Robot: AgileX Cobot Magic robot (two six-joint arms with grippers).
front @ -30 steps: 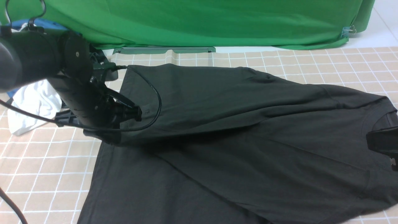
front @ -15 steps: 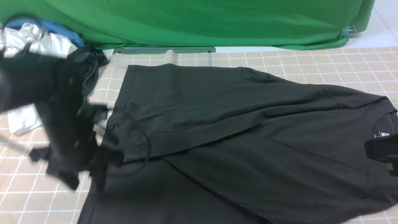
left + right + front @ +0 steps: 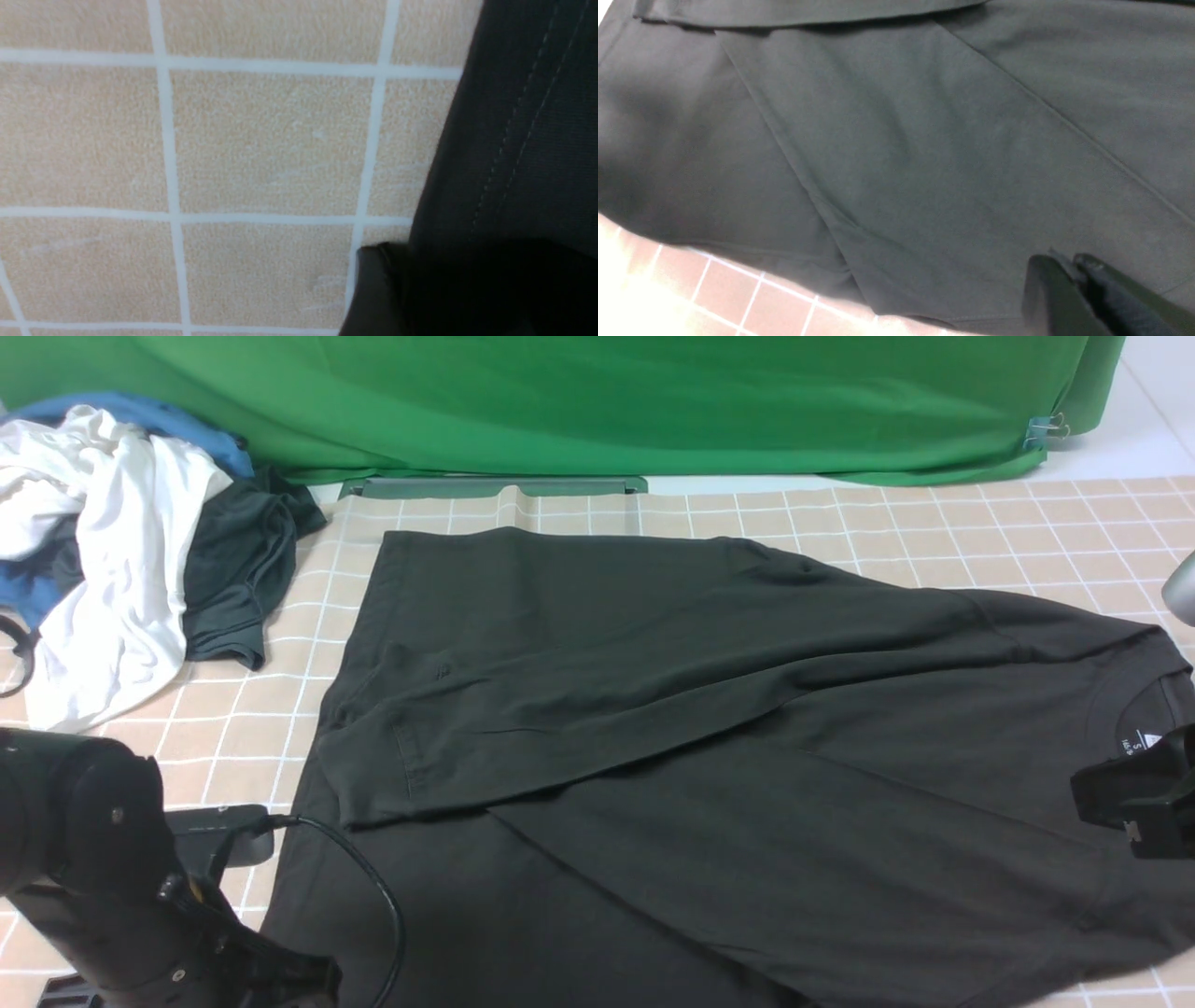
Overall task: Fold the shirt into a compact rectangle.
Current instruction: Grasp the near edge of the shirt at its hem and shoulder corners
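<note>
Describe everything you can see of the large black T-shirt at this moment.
The large black cotton-looking T-shirt lies spread on the beige checked tablecloth, collar toward the robot's right, bottom hem toward its left. Its far side is folded over the body as a long diagonal flap. A neck label with white print shows inside the collar, and the hem has double stitching. The shut right end effector is at the collar; whether it touches the shirt is unclear.

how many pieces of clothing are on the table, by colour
black or dark: 2, the spread black shirt and the smaller dark garment
white: 1, the white garment
blue: 1, the blue garment, partly buried, so there could be more
total: 4
</note>
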